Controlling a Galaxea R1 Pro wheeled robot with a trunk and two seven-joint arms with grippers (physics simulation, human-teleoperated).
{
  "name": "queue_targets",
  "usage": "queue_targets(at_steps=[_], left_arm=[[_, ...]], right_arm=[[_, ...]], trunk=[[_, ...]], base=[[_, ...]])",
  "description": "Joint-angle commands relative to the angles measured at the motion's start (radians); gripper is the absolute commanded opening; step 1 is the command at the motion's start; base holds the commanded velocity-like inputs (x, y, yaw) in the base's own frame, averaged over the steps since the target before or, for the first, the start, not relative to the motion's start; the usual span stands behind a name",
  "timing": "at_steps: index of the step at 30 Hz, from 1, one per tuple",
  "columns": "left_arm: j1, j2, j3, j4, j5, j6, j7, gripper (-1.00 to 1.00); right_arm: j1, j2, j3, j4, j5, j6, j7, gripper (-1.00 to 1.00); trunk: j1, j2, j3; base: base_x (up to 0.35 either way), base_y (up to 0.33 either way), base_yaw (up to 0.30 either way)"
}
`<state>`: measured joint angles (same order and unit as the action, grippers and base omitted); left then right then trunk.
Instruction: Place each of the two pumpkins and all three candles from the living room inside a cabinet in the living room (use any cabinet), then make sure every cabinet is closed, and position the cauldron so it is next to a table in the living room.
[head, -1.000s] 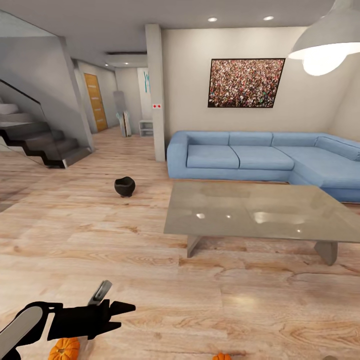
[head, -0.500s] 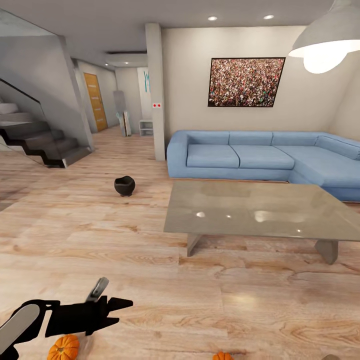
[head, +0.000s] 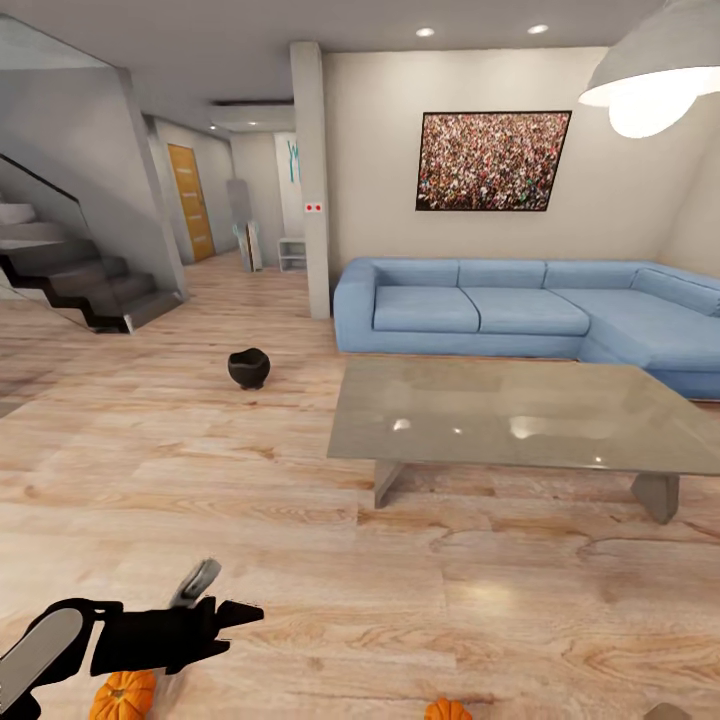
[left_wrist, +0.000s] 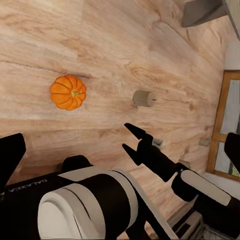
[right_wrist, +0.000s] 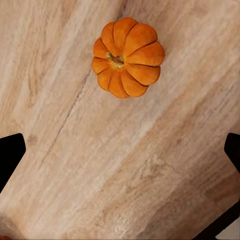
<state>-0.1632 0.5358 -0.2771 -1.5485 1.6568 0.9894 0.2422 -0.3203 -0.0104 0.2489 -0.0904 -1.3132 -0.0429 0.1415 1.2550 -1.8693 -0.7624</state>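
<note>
Since a second ago the head camera has tipped slightly, so the whole room sits a touch higher in its picture, and the left gripper (head: 235, 618) has sunk a little lower; the room's things themselves have not shifted. It is black and pointed, on a grey-and-black arm, hanging over the pale wood plank floor (head: 300, 480) at the near left, its fingers spread open and holding nothing. Under it lies one ribbed orange pumpkin (head: 123, 695); a second pumpkin (head: 447, 710) peeps in at the near edge, further right. The round black cauldron (head: 248, 368) stands on the floor well apart from the low table (head: 510, 415), to its left; the table has a glossy grey top and grey legs. Behind it runs the blue sofa (head: 520, 315).

From the left wrist, a pumpkin (left_wrist: 68, 92) with a short stem shows, a tan candle (left_wrist: 143, 98) standing upright near it, and the other arm's black gripper (left_wrist: 134, 140) with its fingers parted. The right wrist camera looks straight down on a pumpkin (right_wrist: 128, 57), its lobes and yellowish stem plain, between the wide-apart black fingertips (right_wrist: 10, 157)
</note>
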Motion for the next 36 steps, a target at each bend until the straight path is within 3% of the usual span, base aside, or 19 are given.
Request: queue_targets(at_steps=[1, 5, 9, 12, 14, 17, 19, 22, 28, 34, 36], left_arm=[[-0.001, -0.001, -0.002, -0.002, 0.01, 0.0, 0.038, 1.0], [-0.001, -0.014, -0.003, -0.004, 0.008, -0.002, 0.123, 1.0], [-0.002, -0.053, 0.0, -0.005, 0.003, -0.004, 0.221, 1.0], [-0.003, -0.098, 0.001, -0.005, -0.018, -0.005, 0.298, 1.0], [-0.004, -0.14, 0.002, -0.005, -0.059, -0.005, 0.347, 1.0], [-0.004, -0.175, 0.004, -0.004, -0.115, -0.005, 0.373, 1.0], [-0.004, -0.199, 0.006, -0.003, -0.17, -0.005, 0.383, 1.0], [-0.004, -0.214, 0.007, -0.003, -0.209, -0.006, 0.385, 1.0], [-0.004, -0.219, 0.008, 0.001, -0.221, -0.011, 0.381, 1.0], [-0.004, -0.22, 0.008, 0.003, -0.222, -0.012, 0.38, 1.0], [-0.004, -0.221, 0.008, 0.004, -0.222, -0.012, 0.379, 1.0]], right_arm=[[-0.001, 0.0, 0.012, 0.001, -0.009, -0.004, 0.005, 1.0], [0.0, 0.0, 0.018, 0.0, -0.007, -0.01, 0.008, 1.0], [0.0, 0.0, 0.03, 0.0, 0.0, -0.036, 0.01, 1.0], [0.0, 0.0, 0.072, 0.0, 0.03, -0.046, 0.01, 1.0], [-0.001, 0.001, 0.106, -0.001, 0.054, -0.05, 0.011, 1.0], [-0.001, 0.001, 0.124, -0.001, 0.064, -0.051, 0.012, 1.0], [-0.001, 0.001, 0.131, -0.002, 0.069, -0.052, 0.015, 1.0], [-0.001, 0.001, 0.135, -0.003, 0.085, -0.048, 0.04, 1.0], [-0.014, 0.001, 0.14, -0.003, 0.125, -0.042, 0.054, 1.0], [-0.061, 0.007, 0.168, -0.002, 0.231, -0.046, 0.059, 1.0], [-0.064, 0.006, 0.171, -0.002, 0.247, -0.044, 0.072, 1.0]], trunk=[[0.004, -0.008, -0.004], [0.019, -0.036, -0.017], [0.034, -0.064, -0.029], [0.046, -0.085, -0.039], [0.054, -0.099, -0.045], [0.065, -0.12, -0.054], [0.073, -0.134, -0.061], [0.084, -0.155, -0.07], [0.107, -0.197, -0.089], [0.13, -0.239, -0.108], [0.138, -0.253, -0.114]], base=[[0.0, 0.0, 0.0], [0.0, 0.0, 0.0], [0.0, 0.0, 0.0], [0.0, 0.0, 0.0], [0.0, 0.0, 0.0], [0.0, 0.0, 0.0], [0.0, 0.0, 0.0], [0.0, 0.0, 0.0], [0.0, 0.0, 0.0], [0.0, 0.0, 0.0], [0.0, 0.0, 0.0]])
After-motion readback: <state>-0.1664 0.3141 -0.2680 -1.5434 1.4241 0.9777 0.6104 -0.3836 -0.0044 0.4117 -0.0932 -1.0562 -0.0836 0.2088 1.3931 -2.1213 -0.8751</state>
